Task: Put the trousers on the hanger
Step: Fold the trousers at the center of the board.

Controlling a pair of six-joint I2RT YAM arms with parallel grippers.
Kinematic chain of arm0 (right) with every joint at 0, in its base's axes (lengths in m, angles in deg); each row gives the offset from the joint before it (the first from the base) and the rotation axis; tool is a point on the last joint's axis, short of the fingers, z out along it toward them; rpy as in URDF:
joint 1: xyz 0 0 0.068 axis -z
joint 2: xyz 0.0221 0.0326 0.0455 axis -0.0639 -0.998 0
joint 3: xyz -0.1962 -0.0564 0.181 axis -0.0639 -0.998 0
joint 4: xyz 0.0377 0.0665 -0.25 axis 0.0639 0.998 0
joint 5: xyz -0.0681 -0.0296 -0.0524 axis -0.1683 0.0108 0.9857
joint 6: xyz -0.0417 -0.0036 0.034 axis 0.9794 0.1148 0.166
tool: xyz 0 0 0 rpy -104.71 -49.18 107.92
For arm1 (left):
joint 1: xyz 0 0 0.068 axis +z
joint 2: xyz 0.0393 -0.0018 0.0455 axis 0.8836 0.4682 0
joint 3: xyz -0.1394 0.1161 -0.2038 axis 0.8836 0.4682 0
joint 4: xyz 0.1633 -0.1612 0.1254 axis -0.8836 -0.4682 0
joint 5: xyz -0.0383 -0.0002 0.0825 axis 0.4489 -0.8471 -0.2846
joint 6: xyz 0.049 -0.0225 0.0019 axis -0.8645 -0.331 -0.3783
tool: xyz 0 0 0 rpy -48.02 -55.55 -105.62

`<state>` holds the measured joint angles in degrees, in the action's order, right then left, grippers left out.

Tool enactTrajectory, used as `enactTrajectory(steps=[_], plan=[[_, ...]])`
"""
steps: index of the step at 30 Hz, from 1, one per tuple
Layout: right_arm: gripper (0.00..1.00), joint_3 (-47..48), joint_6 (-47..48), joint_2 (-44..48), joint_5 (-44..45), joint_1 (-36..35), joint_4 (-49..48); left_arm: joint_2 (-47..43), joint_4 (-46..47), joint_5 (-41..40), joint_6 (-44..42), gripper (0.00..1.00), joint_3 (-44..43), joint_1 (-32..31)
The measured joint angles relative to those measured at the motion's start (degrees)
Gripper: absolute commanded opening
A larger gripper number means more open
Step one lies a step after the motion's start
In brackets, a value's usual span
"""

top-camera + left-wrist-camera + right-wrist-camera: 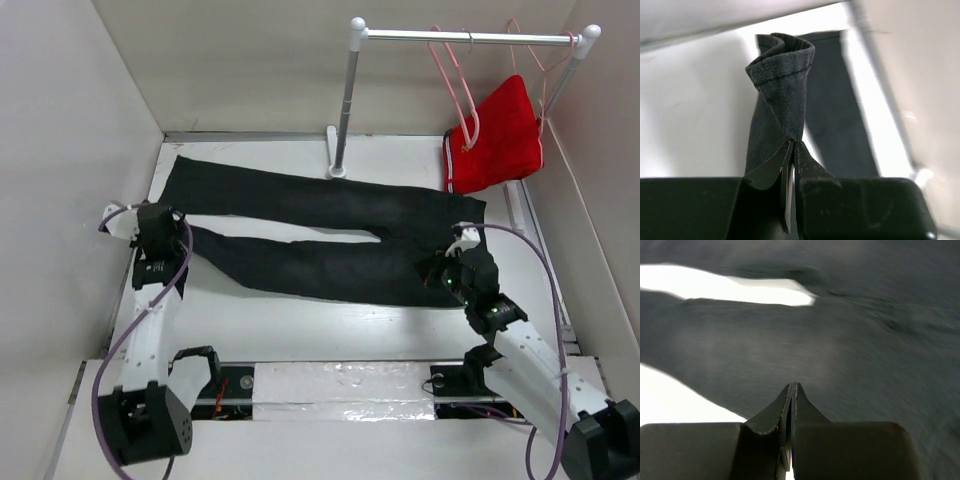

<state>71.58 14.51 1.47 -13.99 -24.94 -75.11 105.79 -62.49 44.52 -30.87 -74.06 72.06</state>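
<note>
The trousers (320,235) being gripped on the bench (330,315).
Hem being grasped by left fingers (769,171); right fingers (809,412) clenched above the hip area.

Clothes rail (345,100): chrome with white caps, standing at the far edge of the white table top (330,325). Rear wall (250,60) is directly behind the rail. Left wall (60,150) and right wall (610,200) flank it, all plain and pale. Glossy strip (340,385) runs along the table edge opposite the rail. Lighting is even.

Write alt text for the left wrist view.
The left hand, shut, pinches the hem of one leg of the black trousers, the cloth bunched into a fold above it. Both legs stretch away across the white table.
</note>
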Motion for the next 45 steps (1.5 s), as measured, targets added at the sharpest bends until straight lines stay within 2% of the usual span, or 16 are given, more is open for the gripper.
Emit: enactTrajectory(steps=[4,7,8,11,15,20,28,32,33,35,38,40,42,43,44,45], plan=[[0.00,-0.7,-3.3,4.9,3.5,4.4,7.3,-7.0,-0.3,-0.1,-3.1,0.00,-2.5,-3.4],[0.30,-2.2,-6.5,7.0,6.5,7.6,10.3,-13.1,-1.0,2.0,-5.2,0.00,-2.5,-3.5],[0.46,-2.6,-7.2,7.0,7.5,8.9,11.0,-15.2,-1.1,3.2,-5.9,0.00,-2.5,-3.5],[0.61,-2.5,-8.7,4.4,10.5,13.9,12.7,-19.7,-1.4,7.3,-7.8,0.00,-2.5,-3.9],[0.61,-0.2,-9.5,-3.0,12.2,20.1,14.3,-22.5,-1.7,10.4,-11.0,0.00,-2.6,-10.4],[0.59,3.7,-12.1,-11.2,12.8,22.0,13.8,-23.1,-4.2,14.4,-15.8,0.00,-4.6,-18.4],[0.53,9.3,-12.5,-20.9,14.8,28.1,13.2,-31.9,-8.4,11.4,-21.6,0.00,-7.8,-30.3],[0.35,11.1,-12.2,-16.4,15.0,29.9,17.7,-36.3,-8.4,9.7,-22.8,0.00,-7.8,-34.2],[0.35,10.4,-12.3,-13.6,15.1,29.9,19.1,-36.8,-8.6,9.4,-23.1,0.00,-7.8,-35.0],[0.19,8.3,-13.0,-7.3,14.6,30.0,21.7,-37.6,-8.9,9.0,-23.5,0.00,-7.8,-36.7],[0.11,6.0,-14.9,-2.4,12.9,30.3,25.6,-39.8,-9.7,8.1,-24.3,0.00,-7.8,-40.0],[0.11,6.0,-15.5,-3.3,11.5,30.2,28.2,-41.5,-10.1,7.0,-24.9,0.00,-7.8,-41.8],[0.26,6.7,-16.0,-6.0,10.7,29.4,31.2,-43.3,-10.4,5.7,-25.5,0.00,-7.8,-43.2],[0.39,7.3,-16.2,-7.5,10.6,28.7,32.8,-44.0,-10.5,5.2,-25.7,0.00,-7.8,-43.6],[0.64,8.1,-16.4,-8.6,10.7,27.7,34.2,-44.7,-10.5,4.5,-26.0,0.00,-7.8,-44.4],[0.72,9.0,-16.9,-9.5,10.9,26.9,35.5,-45.4,-10.6,4.0,-26.2,0.00,-7.8,-45.1]])
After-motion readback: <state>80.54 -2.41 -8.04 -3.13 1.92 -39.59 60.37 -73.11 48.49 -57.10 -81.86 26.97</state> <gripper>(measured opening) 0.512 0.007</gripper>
